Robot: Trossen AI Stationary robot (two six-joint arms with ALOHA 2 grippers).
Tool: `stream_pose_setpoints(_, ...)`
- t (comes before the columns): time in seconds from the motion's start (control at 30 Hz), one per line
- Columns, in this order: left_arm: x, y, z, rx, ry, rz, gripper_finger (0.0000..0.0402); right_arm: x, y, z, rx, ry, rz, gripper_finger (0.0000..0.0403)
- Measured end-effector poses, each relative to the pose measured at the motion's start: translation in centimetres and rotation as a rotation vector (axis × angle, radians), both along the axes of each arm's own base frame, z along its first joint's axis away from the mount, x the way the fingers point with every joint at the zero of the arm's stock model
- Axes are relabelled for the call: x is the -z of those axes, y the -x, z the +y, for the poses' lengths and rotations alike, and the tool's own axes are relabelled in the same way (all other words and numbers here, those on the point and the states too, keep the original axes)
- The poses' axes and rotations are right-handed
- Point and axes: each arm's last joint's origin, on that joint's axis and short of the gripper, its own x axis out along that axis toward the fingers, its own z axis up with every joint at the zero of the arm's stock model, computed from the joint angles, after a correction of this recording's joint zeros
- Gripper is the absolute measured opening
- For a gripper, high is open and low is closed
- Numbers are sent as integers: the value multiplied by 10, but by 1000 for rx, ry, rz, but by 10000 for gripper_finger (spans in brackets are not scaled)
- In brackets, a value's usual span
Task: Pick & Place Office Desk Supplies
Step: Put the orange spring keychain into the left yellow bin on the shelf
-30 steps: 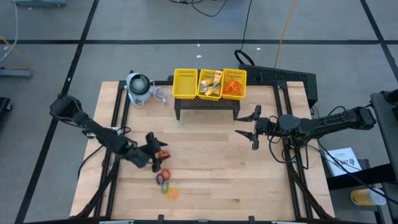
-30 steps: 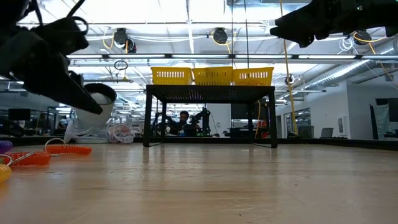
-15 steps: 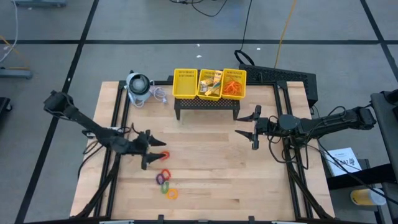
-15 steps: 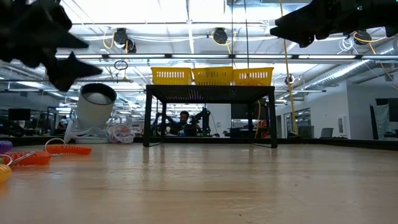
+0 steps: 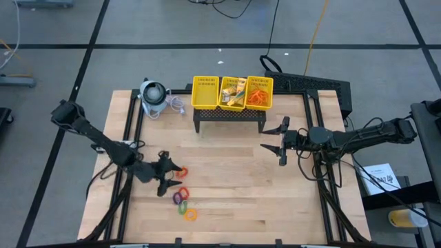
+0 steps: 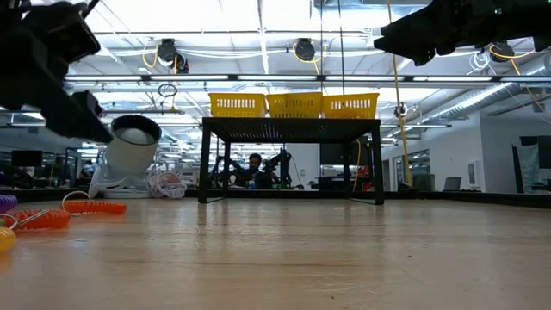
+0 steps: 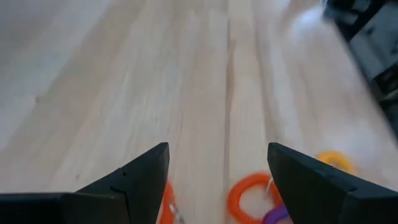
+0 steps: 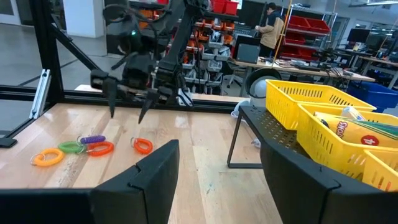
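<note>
Several small coiled rings lie flat on the wooden table at the near left: an orange ring [image 5: 180,170], a red, purple and green cluster [image 5: 180,197] and a yellow-orange ring [image 5: 189,214]. My left gripper [image 5: 165,177] hangs open above the table just left of the orange ring [image 7: 249,196], holding nothing; the right wrist view shows it [image 8: 127,112] clear above the rings [image 8: 93,148]. My right gripper [image 5: 279,142] stands open and high at the table's right, nothing between its fingers. Of the three yellow mesh baskets, the left is empty, the middle holds yellow-orange packets and the right orange loops.
The baskets sit on a black stand [image 6: 291,142] at the far middle. A grey-white round device [image 5: 153,96] with a cord stands left of it. Bare wood [image 5: 241,179] spreads between the two arms. A person [image 8: 272,25] shows in the room beyond.
My left gripper has risen from low beside the orange ring and tipped closer to level, then drifted slightly toward the table's near edge, staying open. The rings lie where they were.
</note>
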Motion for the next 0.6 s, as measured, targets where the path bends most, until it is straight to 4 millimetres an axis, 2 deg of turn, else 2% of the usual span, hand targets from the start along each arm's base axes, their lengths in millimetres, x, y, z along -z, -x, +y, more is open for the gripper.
stream_pose_setpoints(0.2, 17, -8, -10, -9, -28, 110, 282, 0, 0, 0, 0, 18, 3, 215)
stream_pose_setpoints(0.4, 37, -11, -10, -59, -51, 209, 282, 0, 0, 0, 0, 18, 3, 215)
stream_pose_setpoints(0.6, 48, -15, -6, -108, -72, 253, 282, 0, 0, 0, 0, 18, 3, 215)
